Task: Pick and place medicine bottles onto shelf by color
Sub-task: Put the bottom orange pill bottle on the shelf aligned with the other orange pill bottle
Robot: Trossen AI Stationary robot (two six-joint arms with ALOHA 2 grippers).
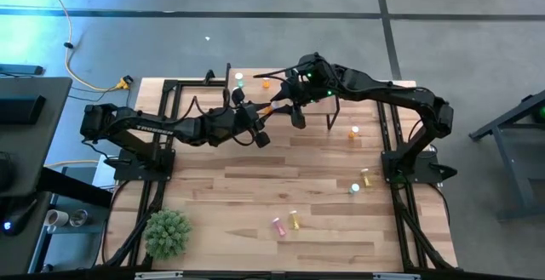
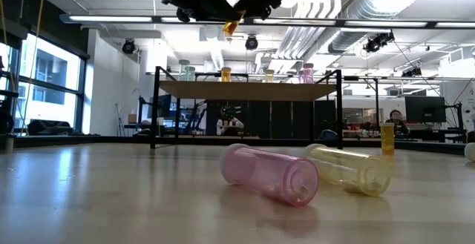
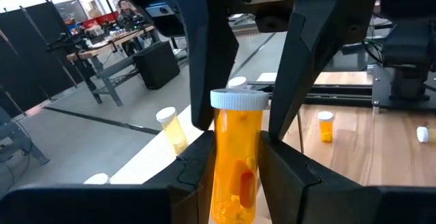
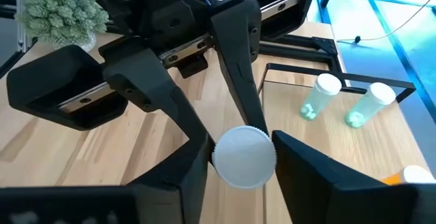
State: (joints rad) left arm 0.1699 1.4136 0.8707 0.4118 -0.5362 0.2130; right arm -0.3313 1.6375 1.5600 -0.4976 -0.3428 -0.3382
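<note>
While clamped by its body in the left tool (image 3: 235,173), kept upright above the surface (image 2: 111,192) near the shelf (image 2: 249,90): orange bottle (image 3: 235,135), likely for handover. Flanked at the cap by the right tool (image 4: 240,157); cannot tell whether gripping.

We see an orange bottle (image 3: 236,163) with a white cap, pinched between dark fingers (image 3: 197,54). A pink bottle (image 2: 270,173) and a pale yellow bottle (image 2: 349,168) lie on the light-wood tabletop (image 2: 111,199), both translucent. Two green bottles (image 4: 340,105) with white caps stand on the pale wood shelf (image 4: 300,135) with its black frame. A green plant (image 1: 166,233) sits at one table corner.
</note>
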